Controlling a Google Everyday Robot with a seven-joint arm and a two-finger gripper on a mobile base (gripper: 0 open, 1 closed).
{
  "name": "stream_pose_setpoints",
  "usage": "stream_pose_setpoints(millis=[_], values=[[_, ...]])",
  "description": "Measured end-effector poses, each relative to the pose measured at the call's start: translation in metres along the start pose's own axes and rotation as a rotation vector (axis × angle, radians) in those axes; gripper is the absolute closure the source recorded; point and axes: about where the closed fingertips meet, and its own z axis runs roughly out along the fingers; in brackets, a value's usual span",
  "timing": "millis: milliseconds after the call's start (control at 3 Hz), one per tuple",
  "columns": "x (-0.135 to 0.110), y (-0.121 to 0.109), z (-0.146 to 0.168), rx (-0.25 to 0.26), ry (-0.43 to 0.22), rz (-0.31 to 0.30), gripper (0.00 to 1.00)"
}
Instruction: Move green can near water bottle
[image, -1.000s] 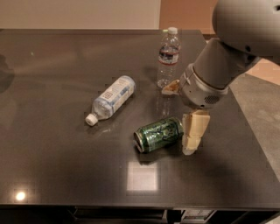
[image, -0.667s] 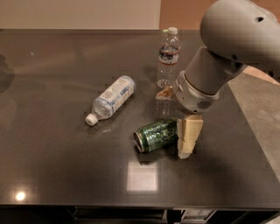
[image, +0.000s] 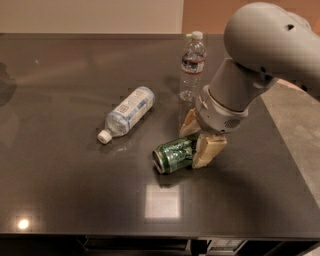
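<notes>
The green can lies on its side on the dark table, right of centre. My gripper is down at the can's right end and open, with one finger behind the can and the other finger in front of it. The can rests on the table. The water bottle stands upright behind the gripper, slim and clear with a dark label band and a white cap. It is about a can's length beyond the can.
A stouter clear bottle with a white and light-blue label lies on its side left of the can, cap toward the front left. The table's right edge runs close behind my arm. A tan floor lies beyond it.
My arm has moved left and down, so the fingers now straddle the can's right end instead of standing just right of it. The can and both bottles have not moved.
</notes>
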Motion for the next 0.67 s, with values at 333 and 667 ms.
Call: stream_pose_setpoints(millis=[333,667], values=[[0.004,-0.002,-0.005,0.007,0.006,0.021,0.64],[0.017,-0.017,-0.017,0.041,0.003,0.108,0.87]])
